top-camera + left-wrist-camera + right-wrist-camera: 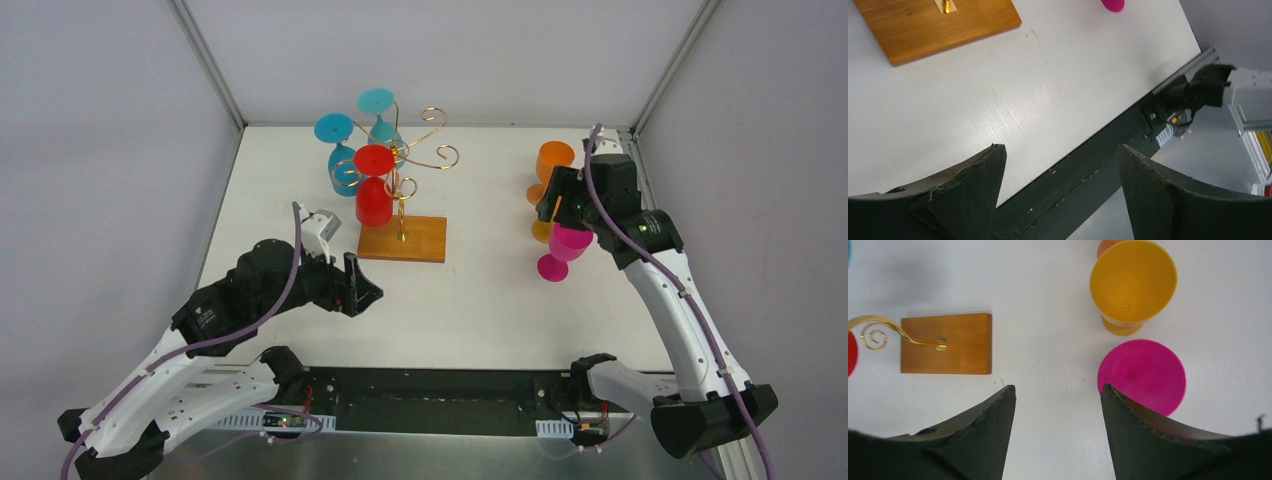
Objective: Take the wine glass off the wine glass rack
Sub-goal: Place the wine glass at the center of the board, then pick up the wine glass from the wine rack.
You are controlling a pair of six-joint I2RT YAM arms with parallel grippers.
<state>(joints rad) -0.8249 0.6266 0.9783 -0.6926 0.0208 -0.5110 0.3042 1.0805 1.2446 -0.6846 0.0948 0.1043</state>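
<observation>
Six wine glasses; one wine glass rack.

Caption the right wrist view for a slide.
Right gripper open near pink glass, yellow glass beyond, wine glass rack at left.

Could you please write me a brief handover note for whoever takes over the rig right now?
The left end effector is open and empty, over the table near the wine glass rack.
The right end effector is open and empty, just above the pink glass.
Done: the pink glass, yellow glass and orange glass stand on the table at the right, off the rack.
Left: the red glass and two blue glasses hang upside down on the rack.
</observation>
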